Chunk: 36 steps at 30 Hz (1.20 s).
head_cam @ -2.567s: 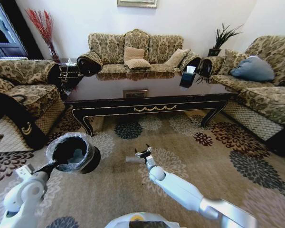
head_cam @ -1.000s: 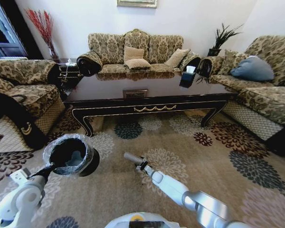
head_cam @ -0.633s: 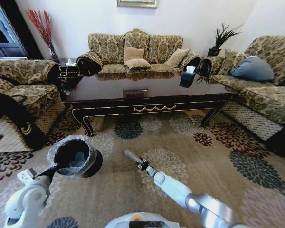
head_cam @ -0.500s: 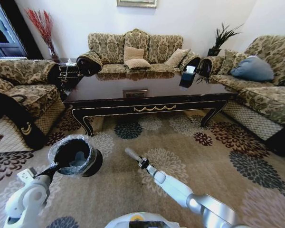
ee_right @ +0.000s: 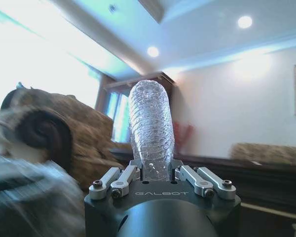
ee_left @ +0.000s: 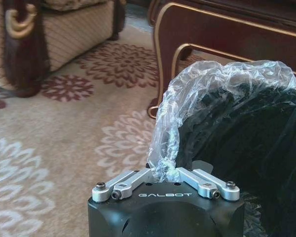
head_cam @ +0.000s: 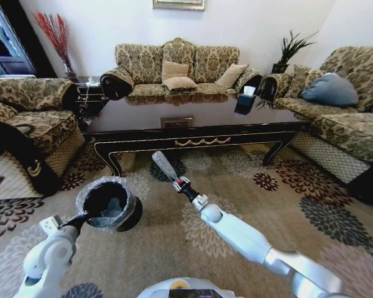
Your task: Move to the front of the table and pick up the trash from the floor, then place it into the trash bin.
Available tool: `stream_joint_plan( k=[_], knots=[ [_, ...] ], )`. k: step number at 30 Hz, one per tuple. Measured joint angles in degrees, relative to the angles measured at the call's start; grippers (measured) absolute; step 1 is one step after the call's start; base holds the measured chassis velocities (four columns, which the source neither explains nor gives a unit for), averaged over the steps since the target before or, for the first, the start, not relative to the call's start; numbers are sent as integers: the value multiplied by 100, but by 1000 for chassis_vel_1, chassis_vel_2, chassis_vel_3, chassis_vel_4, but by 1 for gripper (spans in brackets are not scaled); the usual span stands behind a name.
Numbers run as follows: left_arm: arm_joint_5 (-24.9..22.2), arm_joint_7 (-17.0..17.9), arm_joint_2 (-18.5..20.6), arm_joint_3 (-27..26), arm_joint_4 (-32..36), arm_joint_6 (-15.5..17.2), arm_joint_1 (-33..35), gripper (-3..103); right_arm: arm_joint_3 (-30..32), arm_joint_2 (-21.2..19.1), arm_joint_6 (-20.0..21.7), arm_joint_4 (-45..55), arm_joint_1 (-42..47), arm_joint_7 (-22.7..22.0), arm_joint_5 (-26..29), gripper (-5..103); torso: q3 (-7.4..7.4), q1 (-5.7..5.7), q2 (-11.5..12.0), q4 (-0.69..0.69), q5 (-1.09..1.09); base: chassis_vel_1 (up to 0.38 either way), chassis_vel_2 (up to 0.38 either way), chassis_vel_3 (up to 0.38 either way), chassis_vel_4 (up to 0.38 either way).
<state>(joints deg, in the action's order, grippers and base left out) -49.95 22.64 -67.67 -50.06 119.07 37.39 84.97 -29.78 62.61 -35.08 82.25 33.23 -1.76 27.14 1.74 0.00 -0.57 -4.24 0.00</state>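
Holding two items at once, in front of the coffee table point(head_cam: 193, 121).

Item 1: right gripper point(head_cam: 178, 182), raised above the carpet point(head_cam: 280, 205), just in front of the table's front edge. Fingers closed on the neck of a clear ribbed plastic bottle point(head_cam: 163, 165), the trash in hand; the bottle juts up and away toward the table. In the right wrist view the bottle point(ee_right: 149, 129) stands straight out between the closed fingers point(ee_right: 119, 180).

Item 2: left gripper point(head_cam: 86, 217), low on the robot's left. Fingers pinched shut on the near rim of the trash bin point(head_cam: 107, 200), clamping the crinkled plastic liner point(ee_left: 197, 94) with it. The bin appears tilted, mouth toward the robot, with some pale material inside.

Risks, as judged: the bottle is held only by its end, so a quick swing could lever it loose. The bin hangs from a rim pinch through slippery film; the liner could slide or tear and let the bin drop. A release made before the bottle is over the mouth would send it back to the carpet.

Room: open carpet between bottle and bin. The table edge is close behind the bottle tip. The armchair point(head_cam: 31, 124) on the left is well apart from the bin.
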Motion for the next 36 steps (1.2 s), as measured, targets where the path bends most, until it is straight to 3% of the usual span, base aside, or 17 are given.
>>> stream_joint_plan(
  k=[9,16,21,29,34,36],
  knots=[
    [139,-122,344,693,-466,-122,-547,2,-796,490,-15,379,-309,-63,242,25,0,0,0,1,0,0,0,0,0],
    [175,-256,495,1386,-954,-229,-1378,2,-1387,1014,10,-65,-758,-86,340,25,1,0,0,0,-1,0,0,0,0],
    [94,-248,417,1616,-1014,-228,-1711,2,-1579,1132,51,-254,-835,-88,390,25,1,0,0,0,-1,0,0,0,0],
    [-13,-242,404,1590,-877,-187,-1679,2,-1583,1007,75,-348,-747,-127,337,23,0,0,0,0,0,0,0,0,0],
    [-30,-247,412,1535,-876,-184,-1634,2,-1506,966,77,-334,-669,-191,249,36,0,0,0,1,0,0,0,0,0],
    [-48,-252,426,1494,-860,-184,-1595,2,-1471,985,77,-366,-628,-258,181,47,0,0,0,0,0,0,0,0,0]
  ],
)
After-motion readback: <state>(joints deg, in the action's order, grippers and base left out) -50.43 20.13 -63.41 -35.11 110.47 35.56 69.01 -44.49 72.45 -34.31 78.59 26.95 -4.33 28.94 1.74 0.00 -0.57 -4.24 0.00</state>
